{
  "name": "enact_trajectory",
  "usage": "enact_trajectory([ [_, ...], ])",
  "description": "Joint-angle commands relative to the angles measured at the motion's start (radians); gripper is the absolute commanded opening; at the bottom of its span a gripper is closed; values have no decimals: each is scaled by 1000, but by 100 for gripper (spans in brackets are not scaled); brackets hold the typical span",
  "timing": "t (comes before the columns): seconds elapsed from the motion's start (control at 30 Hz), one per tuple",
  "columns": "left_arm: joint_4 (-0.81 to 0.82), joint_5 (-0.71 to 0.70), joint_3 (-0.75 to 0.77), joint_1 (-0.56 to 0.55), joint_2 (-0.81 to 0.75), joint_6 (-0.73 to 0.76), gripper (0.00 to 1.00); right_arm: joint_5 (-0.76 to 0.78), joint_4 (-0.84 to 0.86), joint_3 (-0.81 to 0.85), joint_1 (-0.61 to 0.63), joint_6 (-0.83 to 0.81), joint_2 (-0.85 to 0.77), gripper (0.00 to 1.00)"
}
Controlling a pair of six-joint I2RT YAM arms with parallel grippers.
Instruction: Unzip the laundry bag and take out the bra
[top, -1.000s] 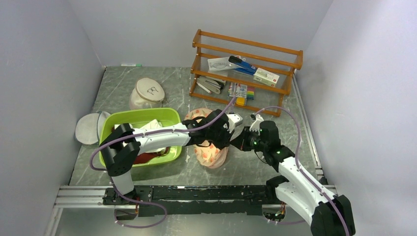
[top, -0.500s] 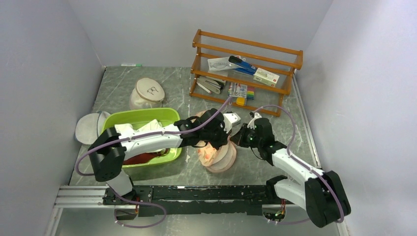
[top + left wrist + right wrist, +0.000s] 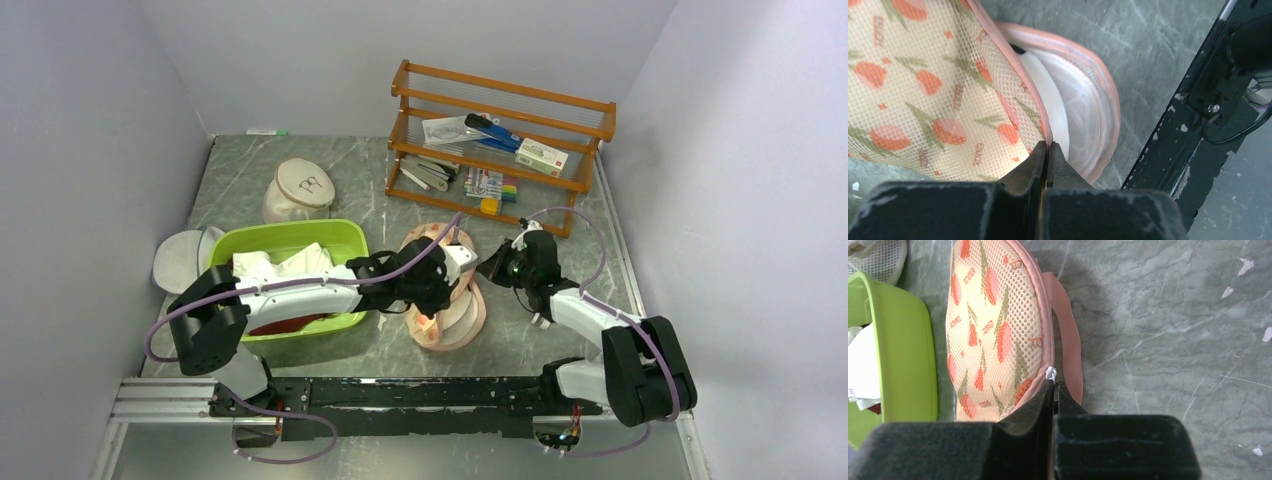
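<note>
The peach-pink laundry bag [image 3: 462, 318] with red-orange prints lies on the table to the right of the green basin, its rim parted. In the left wrist view its printed upper flap [image 3: 923, 95] is lifted, and white padded bra cups [image 3: 1063, 105] show inside. My left gripper [image 3: 1048, 146] is shut on the flap's pink zipper edge; from above it [image 3: 432, 303] sits over the bag. My right gripper [image 3: 1052, 382] is shut on the small white zipper pull [image 3: 1051, 373] at the bag's [image 3: 993, 330] right rim, and from above it [image 3: 487, 272] is just right of the bag.
The green basin [image 3: 345, 236] holding cloths stands left of the bag. A white domed mesh bag [image 3: 300, 188] and a flat grey-white disc bag [image 3: 178, 262] lie behind and to the left. A wooden rack [image 3: 500, 140] stands at the back. The black base rail [image 3: 1168, 150] runs along the near edge.
My left gripper has shut on the bag's rim and drawn toward the near side. The right gripper has moved slightly back with the zipper pull. The bag gapes wider.
</note>
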Motion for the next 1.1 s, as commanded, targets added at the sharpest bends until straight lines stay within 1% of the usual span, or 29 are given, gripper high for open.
enact_trajectory([
  [0.0, 29, 1, -57, -9, -31, -39, 7, -1, 36, 18, -31, -29, -39, 0],
  [0.1, 26, -8, -72, -9, -29, -44, 7, -48, -4, 17, -31, -48, -89, 0],
  [0.2, 11, -7, -54, -9, -25, -35, 14, -117, -40, 12, -30, -58, -127, 0],
  [0.27, 12, 5, -31, -9, -27, -28, 23, -165, -54, 2, -30, -53, -148, 0],
  [0.33, 20, 22, -3, -9, -27, -24, 36, -207, -65, -9, -30, -45, -176, 0],
  [0.4, 30, 23, 29, -9, -20, -35, 51, -237, -84, -15, -29, -38, -204, 0],
  [0.5, 52, 21, 75, -10, 9, -58, 63, -272, -119, -18, -28, -28, -252, 0],
  [0.63, 53, 5, 149, -8, 74, -70, 73, -299, -166, -24, -27, -11, -314, 0],
  [0.73, 37, -36, 195, -8, 125, -65, 74, -297, -197, -26, -27, -8, -355, 0],
  [0.87, 17, -85, 235, -8, 178, -56, 68, -302, -204, -32, -27, 2, -377, 0],
  [1.07, -18, -123, 256, -8, 209, -42, 49, -309, -197, -33, -25, 8, -380, 0],
])
